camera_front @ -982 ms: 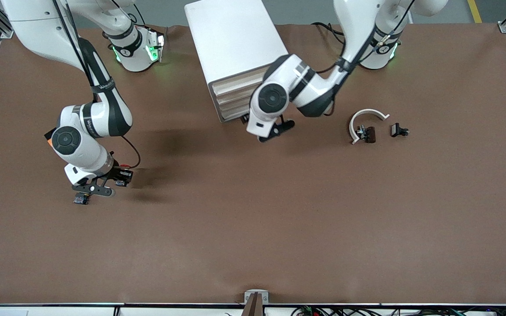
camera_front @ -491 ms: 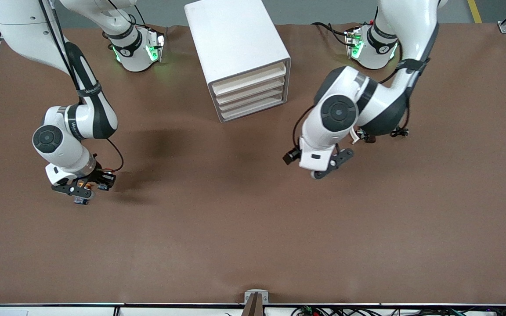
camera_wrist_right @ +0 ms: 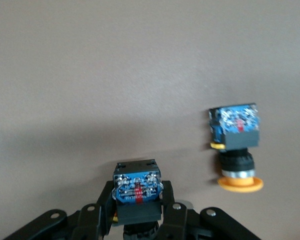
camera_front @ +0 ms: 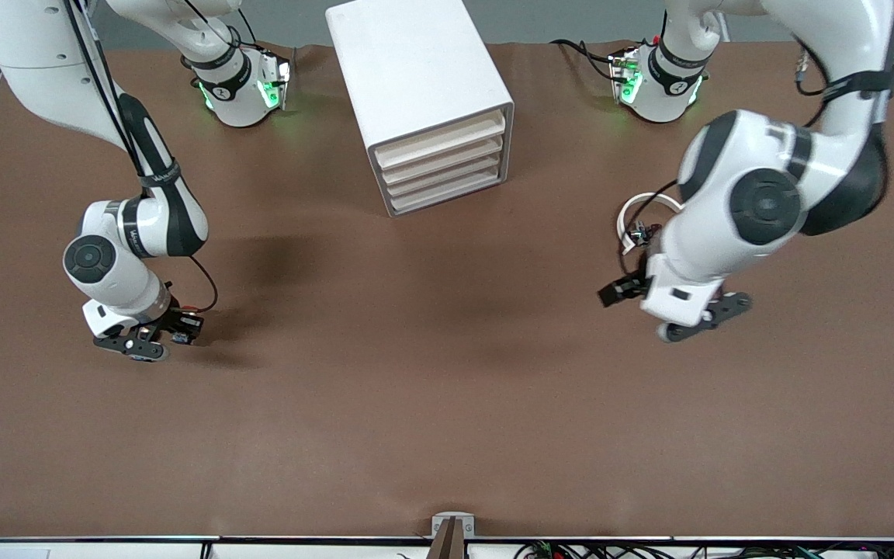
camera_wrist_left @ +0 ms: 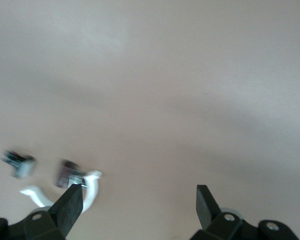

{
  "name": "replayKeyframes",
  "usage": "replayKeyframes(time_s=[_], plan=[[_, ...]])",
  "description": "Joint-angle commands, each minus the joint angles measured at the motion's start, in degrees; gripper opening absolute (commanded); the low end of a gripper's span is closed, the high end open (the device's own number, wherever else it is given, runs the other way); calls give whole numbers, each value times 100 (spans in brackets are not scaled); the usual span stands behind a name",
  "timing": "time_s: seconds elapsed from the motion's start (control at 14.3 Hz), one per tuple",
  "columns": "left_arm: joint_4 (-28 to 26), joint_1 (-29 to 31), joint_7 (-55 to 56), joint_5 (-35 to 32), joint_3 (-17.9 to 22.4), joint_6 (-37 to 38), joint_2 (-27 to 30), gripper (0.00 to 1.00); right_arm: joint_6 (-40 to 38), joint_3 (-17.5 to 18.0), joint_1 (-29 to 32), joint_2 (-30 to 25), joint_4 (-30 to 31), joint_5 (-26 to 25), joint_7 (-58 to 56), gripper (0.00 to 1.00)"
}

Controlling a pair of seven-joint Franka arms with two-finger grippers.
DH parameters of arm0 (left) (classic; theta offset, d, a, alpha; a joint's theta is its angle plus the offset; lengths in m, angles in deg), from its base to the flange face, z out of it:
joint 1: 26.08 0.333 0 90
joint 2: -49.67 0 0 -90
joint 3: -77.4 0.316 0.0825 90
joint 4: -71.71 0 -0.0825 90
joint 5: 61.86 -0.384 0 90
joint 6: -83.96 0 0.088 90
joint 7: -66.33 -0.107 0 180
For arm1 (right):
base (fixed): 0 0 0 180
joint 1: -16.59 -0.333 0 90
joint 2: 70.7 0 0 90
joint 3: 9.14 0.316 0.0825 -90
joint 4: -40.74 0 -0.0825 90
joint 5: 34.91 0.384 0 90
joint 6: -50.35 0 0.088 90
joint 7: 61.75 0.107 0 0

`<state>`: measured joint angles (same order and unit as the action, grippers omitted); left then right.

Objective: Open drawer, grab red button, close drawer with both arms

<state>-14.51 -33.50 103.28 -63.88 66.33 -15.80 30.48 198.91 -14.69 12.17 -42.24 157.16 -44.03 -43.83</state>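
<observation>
My right gripper (camera_front: 136, 347) hangs low over the table toward the right arm's end, shut on the button (camera_wrist_right: 136, 186). In the right wrist view the button's bluish base and black body show between the fingers (camera_wrist_right: 168, 196); its cap is hidden. The white cabinet (camera_front: 416, 78) stands between the arm bases, and its stacked drawers (camera_front: 443, 167) all sit flush. My left gripper (camera_front: 701, 317) is open and holds nothing, up over the table toward the left arm's end, beside a white curved piece (camera_front: 637, 208).
A like button with an orange cap (camera_wrist_right: 236, 145) lies on the table close to my right gripper. By the white curved piece (camera_wrist_left: 90, 187) lie two small dark parts (camera_wrist_left: 67, 172) (camera_wrist_left: 17, 164). Brown table mat (camera_front: 447, 388) spreads toward the front camera.
The left arm has swung away from the cabinet front toward its own end of the table, gripper still open. The right gripper has shifted slightly, still holding the button.
</observation>
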Motion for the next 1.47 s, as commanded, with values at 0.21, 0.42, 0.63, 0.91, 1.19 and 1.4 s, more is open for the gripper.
replayKeyframes(time_s=[0.21, 0.42, 0.63, 0.91, 1.19, 1.4], plan=[[-62, 873, -1776, -273, -71, 361, 749, 100, -2, 28, 29, 353, -436, -125, 10, 0], [-62, 1173, -2647, -255, -80, 606, 1145, 100, 340, 28, 29, 563, -462, -125, 10, 0], [-89, 1252, -2711, -176, -115, 879, 1496, 100, 323, 37, 21, 581, -462, -125, 10, 0], [-473, 1156, -2676, -27, -212, 942, 2136, 100, 288, 46, 3, 581, -471, -99, 106, 100], [-1020, 858, -2702, 166, 235, 880, 2710, 100, 8, 54, 3, 485, -637, -108, -7, 100], [-950, 699, -2728, 175, 439, 1055, 2746, 100, -1000, 107, 3, 283, -1050, -108, -60, 100]])
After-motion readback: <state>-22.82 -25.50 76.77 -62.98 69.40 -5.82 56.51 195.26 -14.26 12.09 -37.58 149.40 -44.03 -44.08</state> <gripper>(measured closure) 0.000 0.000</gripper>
